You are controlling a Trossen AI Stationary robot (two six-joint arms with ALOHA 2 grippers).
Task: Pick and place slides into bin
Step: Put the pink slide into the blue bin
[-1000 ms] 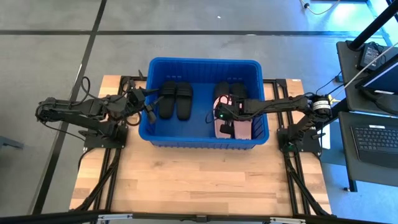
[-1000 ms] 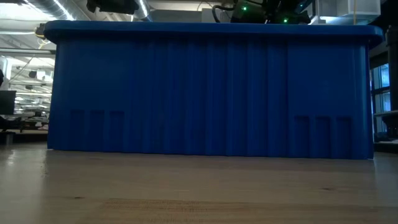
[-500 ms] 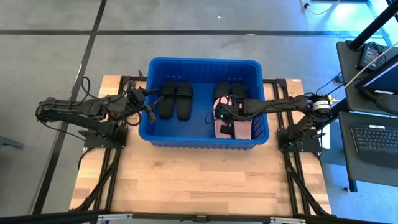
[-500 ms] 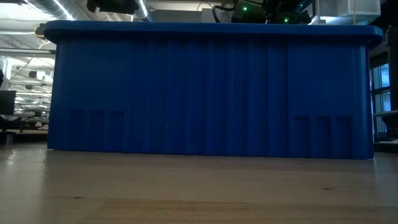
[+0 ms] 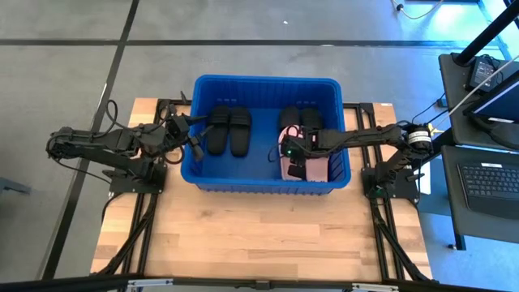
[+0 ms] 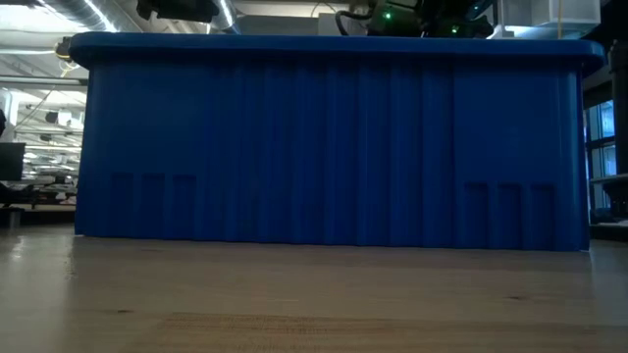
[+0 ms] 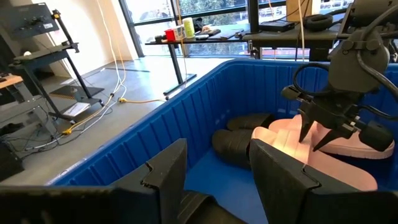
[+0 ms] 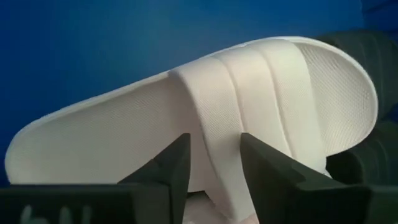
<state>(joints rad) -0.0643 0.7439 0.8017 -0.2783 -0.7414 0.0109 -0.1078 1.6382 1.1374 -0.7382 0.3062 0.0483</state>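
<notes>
From table height, the near wall of the blue bin fills the low view and hides everything inside it, with only bare wooden tabletop in front. From above, the bin sits toward the far half of the table, its long axis running left to right, flanked by the two arm bases and black frame rails. The right gripper reaches in over the bin's right wall and hovers over the pale pink slides, which lie in the near right corner; its fingers stand narrowly apart and hold nothing, their tips just above the wide strap of the top pink slide. That slide lies flat, sole down, its long axis running roughly front to back in the bin. Beyond it, a pair of black slides lies against the far wall, partly covered by the pink ones. A second black pair lies side by side in the left half, also pointing front to back. The left gripper waits at the bin's left wall with its fingers spread and empty.
</notes>
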